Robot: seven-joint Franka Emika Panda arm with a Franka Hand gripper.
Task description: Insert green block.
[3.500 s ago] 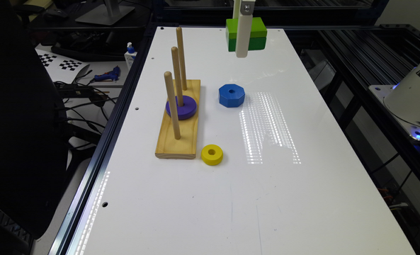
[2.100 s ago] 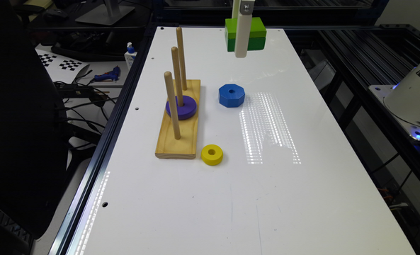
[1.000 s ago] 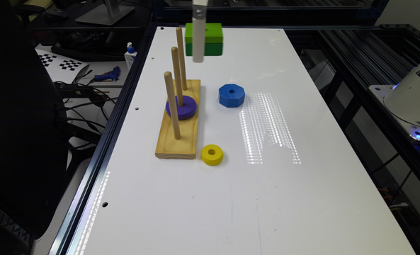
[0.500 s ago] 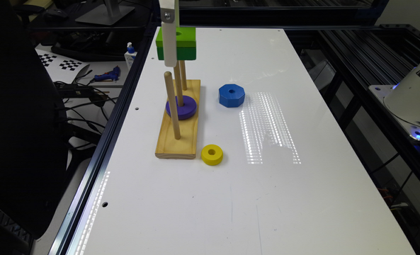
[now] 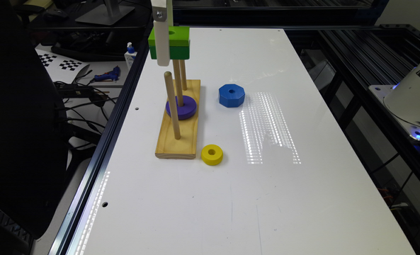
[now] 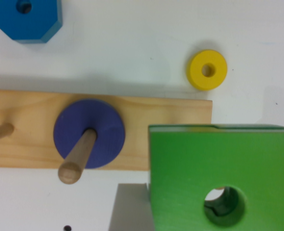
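Wrist view had the gripper (image 6: 180, 211) pinching the green block (image 6: 218, 178), held aloft over the wooden peg board (image 5: 179, 124), and its centre hole looked off the pegs, so lowering now could have jammed it on a peg tip.

The gripper (image 5: 163, 53) hung straight down from the top edge of the exterior view, a slim white part with a small screw near its upper end. It was raised well above the counter (image 5: 231, 184), clamped on the green block (image 5: 176, 42), which it held level in the air. In the wrist view one pale grey finger (image 6: 129, 209) lay flat against the block's side, touching it. The arm above the gripper was out of frame.
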